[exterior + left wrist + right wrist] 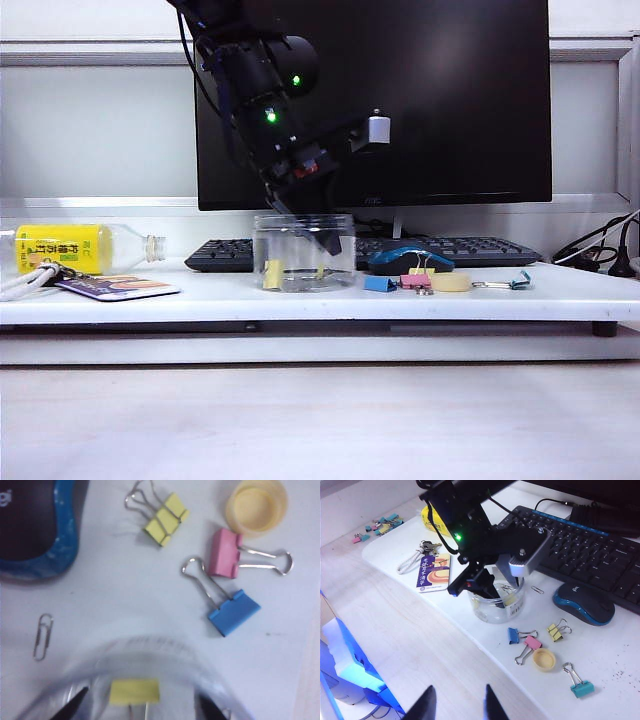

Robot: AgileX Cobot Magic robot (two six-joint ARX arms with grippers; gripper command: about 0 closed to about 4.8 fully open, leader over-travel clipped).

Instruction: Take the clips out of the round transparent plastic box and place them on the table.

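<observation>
My left claw (pixel 142 707) is wide, tips down inside the box (pixel 150 652) — a yellow clip (pixel 134 691) lies between them. Settle lower, centre on its body, close without scraping the wall. My right claw (pixel 456 702) — apart, empty — hangs off the table (pixel 600 650).

Box rim (pixel 150 647) blurred (left wrist view), mouse (pixel 35 525) cut off

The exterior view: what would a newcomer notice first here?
The left gripper, open, reaches down into the round transparent plastic box on the table, over a pale-yellow clip. Right of the box lie coloured clips and a mouse. The right gripper hovers open, off the table.
</observation>
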